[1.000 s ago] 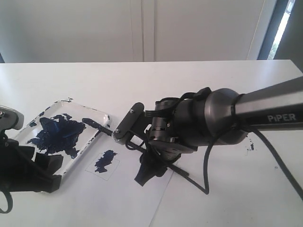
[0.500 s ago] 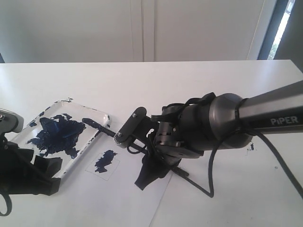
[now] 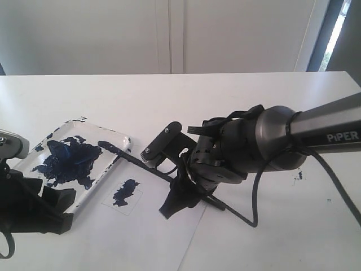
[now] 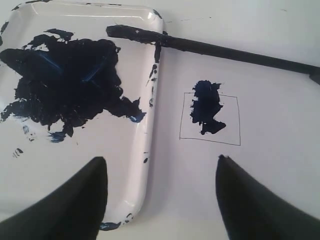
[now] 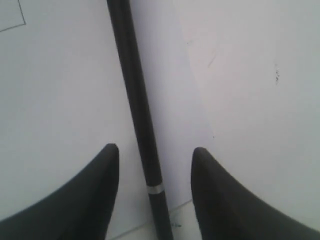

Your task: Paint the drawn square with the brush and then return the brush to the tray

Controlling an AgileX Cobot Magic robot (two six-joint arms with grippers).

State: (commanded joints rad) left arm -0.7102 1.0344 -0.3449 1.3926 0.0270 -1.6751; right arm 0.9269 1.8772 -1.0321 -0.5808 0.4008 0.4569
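The brush (image 3: 141,163) lies with its blue-clotted tip on the far corner of the tray (image 3: 95,179) and its black handle stretching across the paper. My right gripper (image 3: 168,209) is over the handle, open, one finger on each side of the brush (image 5: 135,100) with a gap on both sides (image 5: 155,148). The drawn square (image 3: 125,195) lies beside the tray, partly smeared dark blue. My left gripper (image 3: 64,209) stands open at the tray's near corner, nothing between its fingers (image 4: 161,158). The left wrist view shows the brush (image 4: 225,51), the tray (image 4: 155,95) and the square (image 4: 210,119).
A white paper sheet (image 3: 169,243) under the square reaches the table's front edge. A small blue paint mark (image 3: 299,175) sits on the table to the right. The right arm's black cable (image 3: 248,197) hangs down to the table behind the gripper.
My right gripper has stayed in place over the handle and its jaws have narrowed somewhat. The brush, tray and left gripper have stayed put.
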